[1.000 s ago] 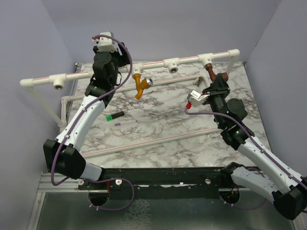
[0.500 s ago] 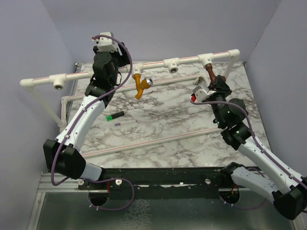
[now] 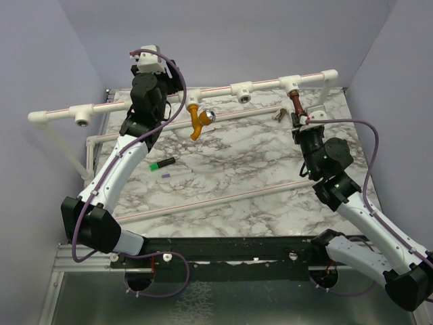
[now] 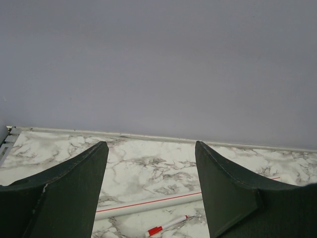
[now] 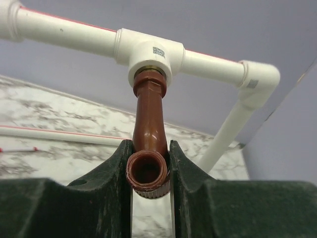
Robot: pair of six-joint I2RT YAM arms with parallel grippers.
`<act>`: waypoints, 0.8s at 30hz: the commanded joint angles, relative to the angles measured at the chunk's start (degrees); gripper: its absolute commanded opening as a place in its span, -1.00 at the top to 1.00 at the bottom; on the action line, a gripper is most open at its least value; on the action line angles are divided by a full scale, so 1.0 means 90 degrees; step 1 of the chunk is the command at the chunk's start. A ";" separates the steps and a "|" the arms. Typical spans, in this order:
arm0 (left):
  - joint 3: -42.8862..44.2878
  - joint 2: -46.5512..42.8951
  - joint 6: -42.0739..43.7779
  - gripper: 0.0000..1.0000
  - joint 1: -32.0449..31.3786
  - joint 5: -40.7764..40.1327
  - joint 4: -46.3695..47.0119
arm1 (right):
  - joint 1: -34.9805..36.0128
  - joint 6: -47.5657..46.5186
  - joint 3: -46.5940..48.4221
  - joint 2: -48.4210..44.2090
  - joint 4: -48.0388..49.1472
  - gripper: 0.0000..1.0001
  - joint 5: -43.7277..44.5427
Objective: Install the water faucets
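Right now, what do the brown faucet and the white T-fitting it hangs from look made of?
The brown faucet: probably moulded plastic; even reddish-brown colour, smooth, soft sheen, thick rounded rim. The white T-fitting: likely rigid pipe plastic; opaque, slightly glossy, small printed label. The ring in its mouth: yellowish glint, possibly brass.

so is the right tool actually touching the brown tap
Touching. The right wrist view shows the right tool clamped on the brown tap, both fingers flush against its sides with no gap.
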 commanded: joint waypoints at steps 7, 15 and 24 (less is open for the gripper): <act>-0.0458 0.0336 0.0320 -0.45 -0.0137 0.0359 -0.1729 | -0.0004 0.4432 0.0284 0.0045 -0.0037 0.98 0.0331; -0.0446 0.0338 0.0313 -0.45 -0.0137 0.0384 -0.1737 | -0.0004 0.7197 0.0398 0.0005 -0.0551 0.99 0.0735; -0.0448 0.0333 0.0301 -0.45 -0.0132 0.0396 -0.1739 | -0.0004 0.9728 0.0186 -0.0189 -0.0762 0.99 0.0797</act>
